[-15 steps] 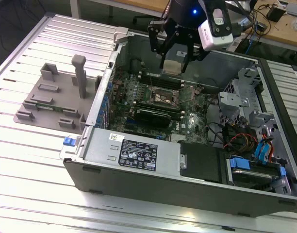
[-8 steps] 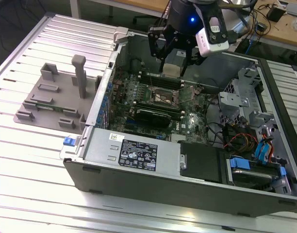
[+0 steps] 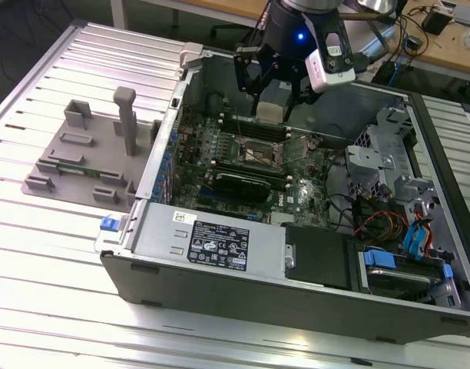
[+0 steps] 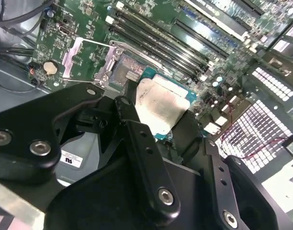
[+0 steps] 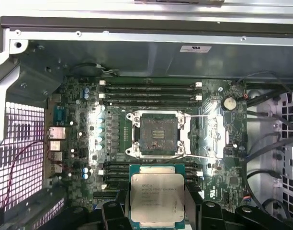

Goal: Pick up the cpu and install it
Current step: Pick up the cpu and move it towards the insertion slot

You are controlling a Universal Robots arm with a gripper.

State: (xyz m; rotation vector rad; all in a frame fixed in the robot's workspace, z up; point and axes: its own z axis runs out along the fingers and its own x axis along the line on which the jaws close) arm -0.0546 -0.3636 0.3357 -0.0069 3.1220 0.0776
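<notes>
Motherboard below, first wrist view reveals the hand clamping the cpu.

Silver top, teal-green rim on cpu; green motherboard; dark socket, silver frame.

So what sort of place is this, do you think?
Probably a robotics lab or test workshop: an open computer case lies on a ribbed metal table, a wooden desk strewn with cables stands behind, and the gripper holds the cpu above the motherboard.
</notes>
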